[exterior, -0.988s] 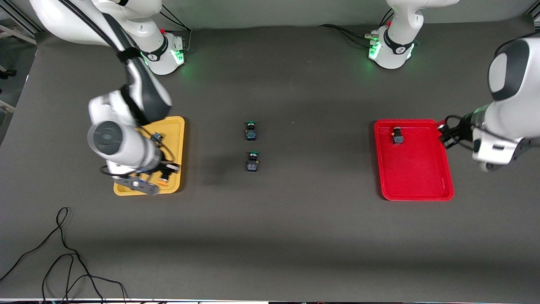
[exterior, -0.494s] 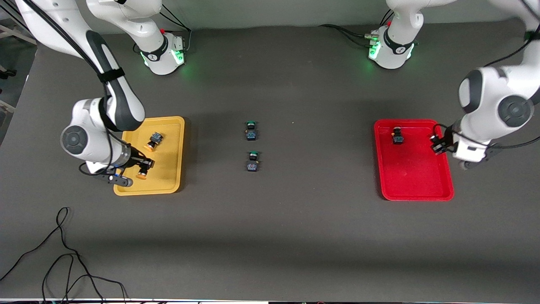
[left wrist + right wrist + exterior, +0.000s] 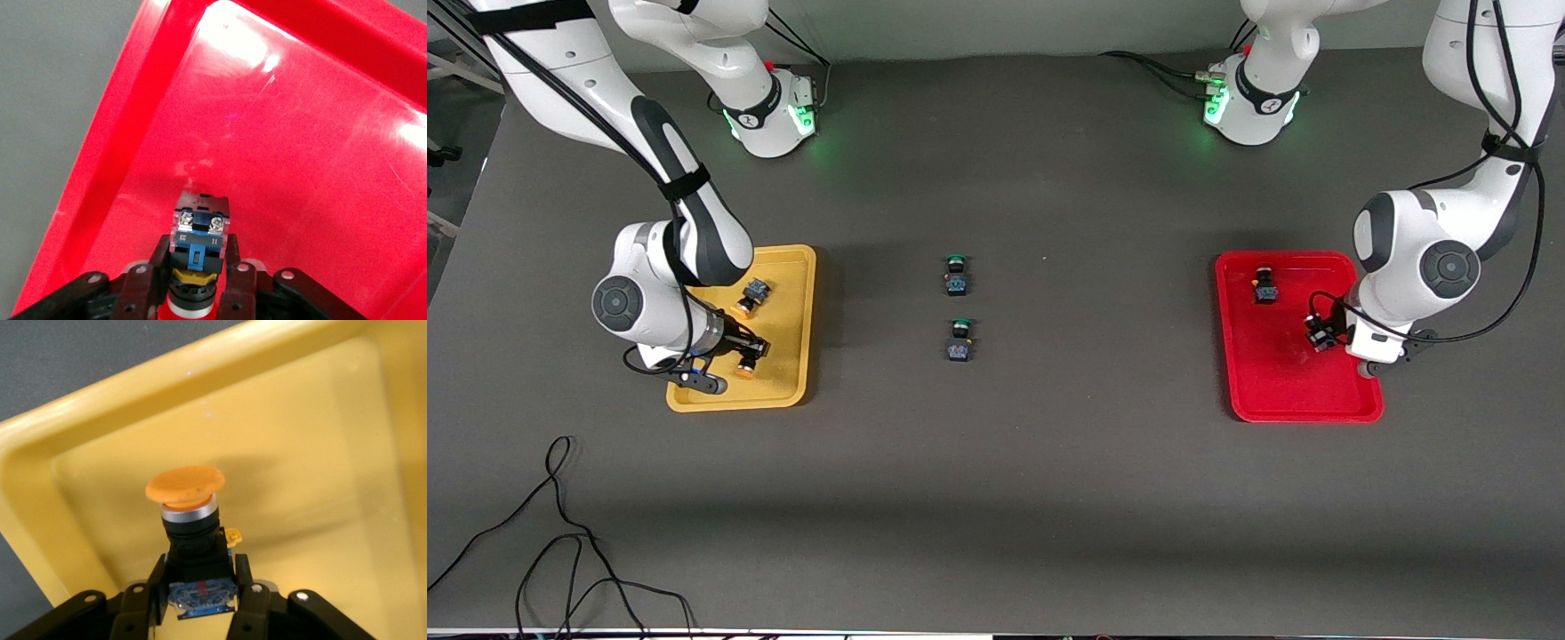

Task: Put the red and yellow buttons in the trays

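My left gripper (image 3: 1319, 332) is low inside the red tray (image 3: 1289, 382) and shut on a red button (image 3: 200, 233), its fingers (image 3: 162, 248) pressed on the dark body. Another red button (image 3: 1264, 284) lies in the same tray, farther from the front camera. My right gripper (image 3: 745, 354) is low inside the yellow tray (image 3: 787, 338), shut on a yellow button (image 3: 187, 500) whose orange cap points away from the fingers (image 3: 241, 570). Another yellow button (image 3: 751, 296) lies on its side in that tray. Whether the held buttons touch the tray floors I cannot tell.
Two green-capped buttons (image 3: 956, 274) (image 3: 959, 340) lie on their sides mid-table between the trays, one nearer the front camera than the other. A black cable (image 3: 560, 533) loops on the table near the front edge at the right arm's end.
The left gripper has carried the red button from the tray's rim in over its floor. The right gripper has shifted a little inside the yellow tray with its yellow button.
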Controlling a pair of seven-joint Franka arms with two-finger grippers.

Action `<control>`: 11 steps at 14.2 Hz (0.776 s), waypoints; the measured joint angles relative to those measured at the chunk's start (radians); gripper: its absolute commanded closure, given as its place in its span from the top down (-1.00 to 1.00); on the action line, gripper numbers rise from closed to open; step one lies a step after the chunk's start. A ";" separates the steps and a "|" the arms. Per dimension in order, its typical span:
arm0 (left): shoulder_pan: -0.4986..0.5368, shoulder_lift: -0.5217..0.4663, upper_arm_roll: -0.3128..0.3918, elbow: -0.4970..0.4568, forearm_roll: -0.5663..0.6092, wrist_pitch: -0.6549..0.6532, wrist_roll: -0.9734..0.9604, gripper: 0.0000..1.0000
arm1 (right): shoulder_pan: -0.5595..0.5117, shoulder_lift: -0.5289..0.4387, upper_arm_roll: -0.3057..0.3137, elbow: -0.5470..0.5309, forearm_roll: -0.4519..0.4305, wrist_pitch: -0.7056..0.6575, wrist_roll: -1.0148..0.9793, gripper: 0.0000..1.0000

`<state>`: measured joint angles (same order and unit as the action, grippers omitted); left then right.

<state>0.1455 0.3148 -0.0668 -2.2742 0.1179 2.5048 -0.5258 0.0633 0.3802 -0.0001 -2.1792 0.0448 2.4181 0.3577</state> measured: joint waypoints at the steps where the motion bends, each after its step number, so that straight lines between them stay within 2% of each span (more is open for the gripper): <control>1: 0.004 -0.004 0.000 0.006 0.000 -0.001 0.004 1.00 | 0.000 0.001 0.000 0.002 0.001 0.000 0.000 1.00; 4: 0.010 -0.049 0.000 0.031 0.001 -0.066 0.024 1.00 | 0.000 0.001 0.000 0.016 0.001 0.000 0.000 1.00; 7: 0.011 -0.141 -0.002 0.095 0.002 -0.233 0.066 1.00 | 0.000 -0.018 0.000 0.068 0.001 -0.052 -0.001 1.00; 9: 0.011 -0.203 -0.003 0.195 0.003 -0.417 0.098 1.00 | 0.001 -0.062 0.000 0.129 0.002 -0.152 -0.002 1.00; 11: 0.011 -0.232 -0.005 0.336 0.003 -0.600 0.136 1.00 | 0.002 -0.117 0.000 0.199 0.002 -0.261 -0.003 1.00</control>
<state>0.1567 0.0826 -0.0721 -1.9377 0.1211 1.9053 -0.3893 0.0655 0.2632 0.0003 -1.9804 0.0471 2.1570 0.3550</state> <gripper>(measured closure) 0.000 0.000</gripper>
